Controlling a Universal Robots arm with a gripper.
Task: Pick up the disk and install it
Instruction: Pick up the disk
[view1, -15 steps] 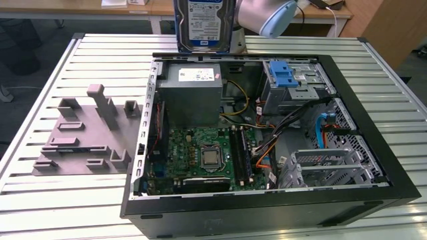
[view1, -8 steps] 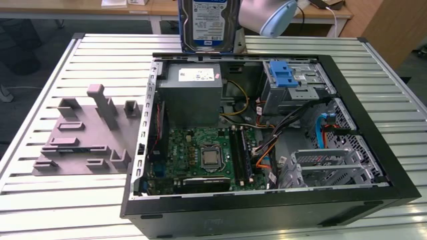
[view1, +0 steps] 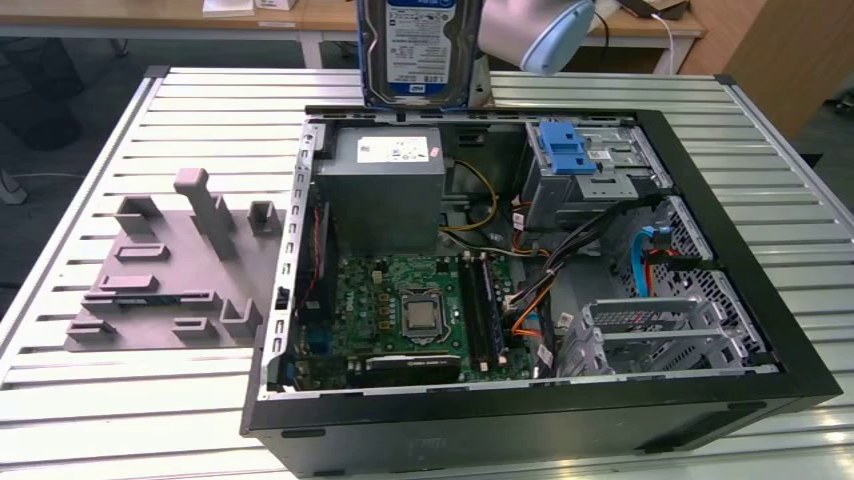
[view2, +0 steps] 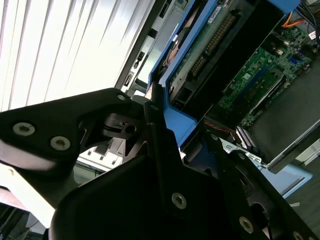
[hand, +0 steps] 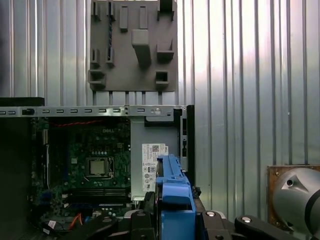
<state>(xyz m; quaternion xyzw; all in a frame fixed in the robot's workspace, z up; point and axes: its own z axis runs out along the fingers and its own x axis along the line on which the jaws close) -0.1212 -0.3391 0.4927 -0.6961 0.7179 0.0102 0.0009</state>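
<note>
The disk (view1: 416, 50), a silver drive with a white-and-blue label, hangs upright above the far edge of the open computer case (view1: 747, 330). Its blue carrier bracket (hand: 173, 187) runs between the black fingers in both wrist views. My gripper (view2: 182, 132) holds the bracket's edge, one finger (view2: 154, 125) on each side. The drive's underside with its circuit board (view2: 210, 45) faces the second wrist camera. Below and toward the exterior view's right sits the drive cage with a blue latch (view1: 567, 150).
Inside the case are a grey power-supply box (view1: 387, 185), the green motherboard (view1: 414, 310) and loose cables (view1: 534, 300). A grey parts fixture (view1: 167, 270) lies on the slatted metal table (view1: 80, 400) at the exterior view's left. The arm's grey joint (view1: 534, 35) is beside the disk.
</note>
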